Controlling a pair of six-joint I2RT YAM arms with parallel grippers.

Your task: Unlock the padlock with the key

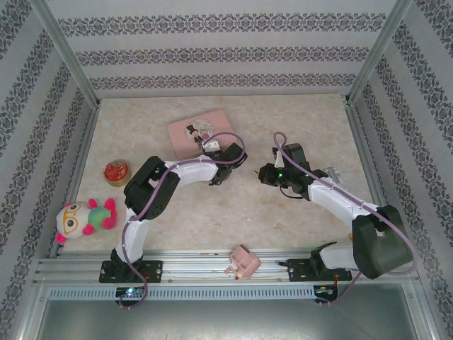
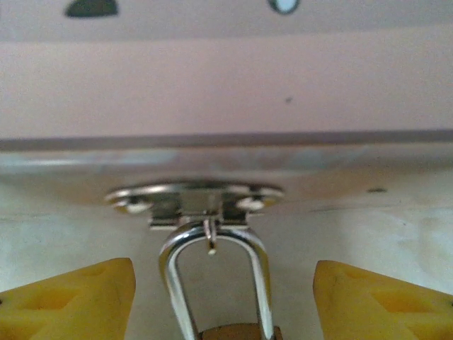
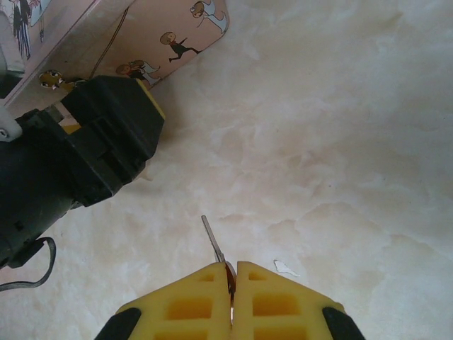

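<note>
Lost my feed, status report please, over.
Left gripper open astride padlock. Right gripper shut on key. Padlock hooked through clasp on pink tin. Left wrist may block key.

Striped floral wallpaper walls [image 1: 212, 53] enclose a beige marbled tabletop [image 1: 212, 212].

The padlock's [image 2: 237, 333] brass body is cut off at the left wrist view's bottom edge, and the key's [image 3: 214, 241] head hides between the pinched fingers of the right gripper [image 3: 232, 273], bottom centre.
</note>
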